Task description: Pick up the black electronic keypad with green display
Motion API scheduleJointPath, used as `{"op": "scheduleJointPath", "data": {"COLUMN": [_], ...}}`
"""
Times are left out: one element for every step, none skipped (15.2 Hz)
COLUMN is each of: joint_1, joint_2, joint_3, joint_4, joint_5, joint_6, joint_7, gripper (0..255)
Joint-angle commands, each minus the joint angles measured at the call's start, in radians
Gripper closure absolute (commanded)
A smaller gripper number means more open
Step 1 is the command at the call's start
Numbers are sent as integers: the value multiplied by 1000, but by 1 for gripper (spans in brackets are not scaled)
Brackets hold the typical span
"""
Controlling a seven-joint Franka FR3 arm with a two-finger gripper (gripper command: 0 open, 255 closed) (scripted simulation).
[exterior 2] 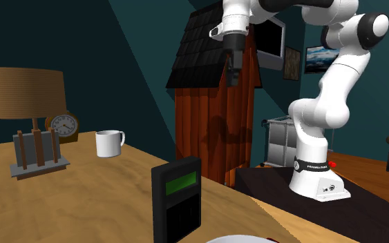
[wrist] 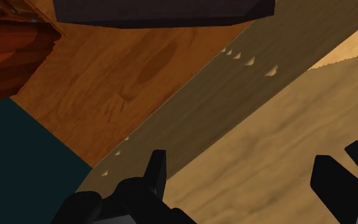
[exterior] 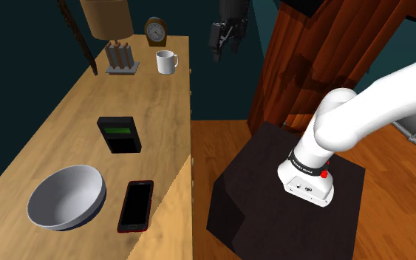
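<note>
**Keypad not yet gripped, fingers apart**

The gripper hangs high, off the table edge and well away from the keypad. In the wrist view the fingers stand apart with nothing between them.

The keypad sits mid-table, between the mug and the phone. In the second exterior view it stands upright, though it may be leaning back slightly.

Expect a stiff, light, smooth case. Pinch it across the two narrow sides, from above. It will probably tip if you nudge it, so close on it squarely.
</note>
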Motion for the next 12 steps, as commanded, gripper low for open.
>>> {"op": "scheduleJointPath", "data": {"joint_1": [12, 18, 24, 30, 35, 41, 46, 51, 56, 61, 66, 72], "joint_2": [53, 80, 107, 136, 164, 193, 223, 253, 284, 315, 347, 379], "joint_3": [27, 42, 56, 70, 84, 98, 112, 126, 140, 153, 167, 180], "joint_4": [20, 30, 41, 53, 66, 80, 95, 111, 128, 146, 165, 185], "joint_5": [10, 14, 17, 20, 21, 22, 22, 20, 18, 15, 11, 5], "joint_6": [31, 47, 63, 78, 93, 107, 121, 133, 146, 157, 168, 179], "joint_7": [17, 27, 37, 47, 56, 67, 77, 88, 98, 110, 121, 133], "gripper": [0, 0, 0, 0, 0, 0, 0, 0, 0, 0, 0, 0]}}
